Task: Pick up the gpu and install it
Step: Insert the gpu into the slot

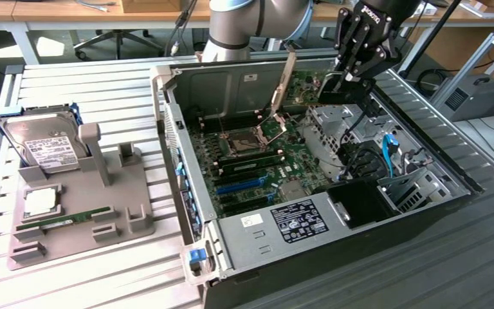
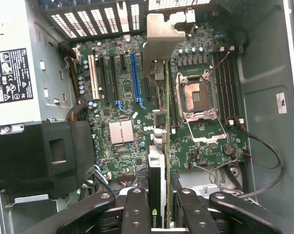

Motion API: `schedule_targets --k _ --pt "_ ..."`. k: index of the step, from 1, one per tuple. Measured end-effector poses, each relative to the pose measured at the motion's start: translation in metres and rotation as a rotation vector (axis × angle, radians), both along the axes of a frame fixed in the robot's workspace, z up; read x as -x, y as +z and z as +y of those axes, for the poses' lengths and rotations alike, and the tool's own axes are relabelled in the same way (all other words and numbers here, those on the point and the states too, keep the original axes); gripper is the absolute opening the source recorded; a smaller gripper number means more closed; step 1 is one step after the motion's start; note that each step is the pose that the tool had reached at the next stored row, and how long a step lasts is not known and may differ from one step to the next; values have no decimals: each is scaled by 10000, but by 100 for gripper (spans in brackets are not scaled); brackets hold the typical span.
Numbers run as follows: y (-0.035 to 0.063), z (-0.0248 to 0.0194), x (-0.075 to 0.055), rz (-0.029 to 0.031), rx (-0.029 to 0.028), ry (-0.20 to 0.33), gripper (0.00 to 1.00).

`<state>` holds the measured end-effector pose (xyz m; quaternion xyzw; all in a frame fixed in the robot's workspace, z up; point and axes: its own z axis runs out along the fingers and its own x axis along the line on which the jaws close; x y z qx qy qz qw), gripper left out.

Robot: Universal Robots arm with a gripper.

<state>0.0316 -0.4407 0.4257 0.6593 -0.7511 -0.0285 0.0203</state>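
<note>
Transfer stage of a graphics-card install: on a slatted counter (image 1: 92, 283), an open computer case (image 1: 217, 90) lies on its side as a Universal Robots arm (image 1: 234, 26) reaches over its far corner at the exterior view's right. The end effector (image 1: 348, 82) is clenched on the gpu (image 2: 157, 170), holding the card in the air above the case interior, clear of the motherboard (image 1: 264, 161) and touching no slot. The pick-up looks done and seating has not begun. Judging from the wrist view, the card's line runs between the long blue slot (image 2: 135, 78) and the open processor socket (image 2: 195, 97), nearer the socket side, so installing it would call for bringing the card's lower edge squarely over a slot, keeping it parallel to that slot, and lining its end plate up with the vented rear wall of the case before any downward press. The card itself appears edge-on: a thin green board with a black-and-pale cooler on one face, a small green logo near the black fingers (image 2: 136, 207), and a bright silver bracket (image 2: 161, 39) at the end away from the grip. At the exterior view's left, a grey fixture (image 1: 101, 193) carries a hard drive (image 1: 45, 145) and a memory stick (image 1: 71, 219).
</note>
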Motion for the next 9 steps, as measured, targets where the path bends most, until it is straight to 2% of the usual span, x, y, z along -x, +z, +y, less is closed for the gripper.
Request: schedule_targets --k 4,9 --pt "-1 0 4 -45 -6 69 27" --pt "0 0 25 -196 -26 293 27"
